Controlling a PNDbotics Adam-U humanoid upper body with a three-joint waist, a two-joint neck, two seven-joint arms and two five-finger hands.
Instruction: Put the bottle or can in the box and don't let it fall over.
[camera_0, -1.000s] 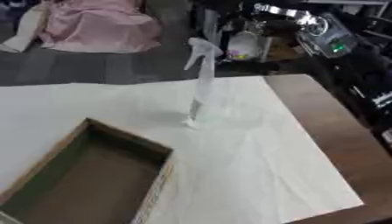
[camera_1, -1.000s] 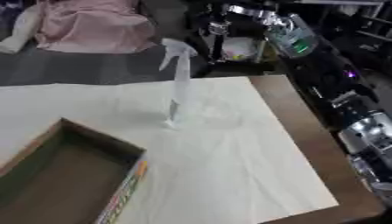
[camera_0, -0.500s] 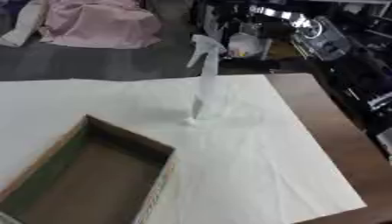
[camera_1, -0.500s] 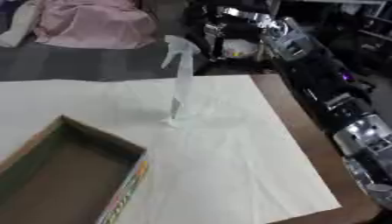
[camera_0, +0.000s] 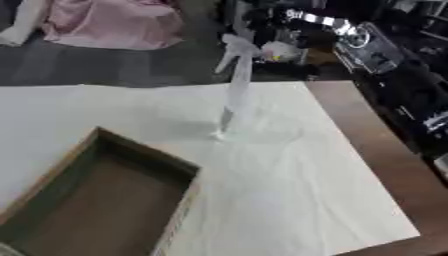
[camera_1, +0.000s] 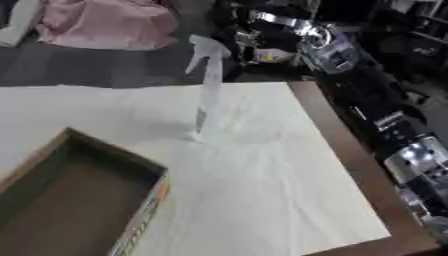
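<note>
pink cloth (camera_0: 109, 22) on floor, white tablecloth (camera_0: 297, 175)

The robot's right arm (camera_1: 367, 95) is seen along the right side of both views, black with silver joints, stretched from the lower right corner up toward the top centre. Its forearm is raised well above the table surface. The right hand (camera_1: 249, 37) is seen at the far end, near the top edge, blurred; whether its fingers are curled cannot be told. No left arm is shown.
</note>
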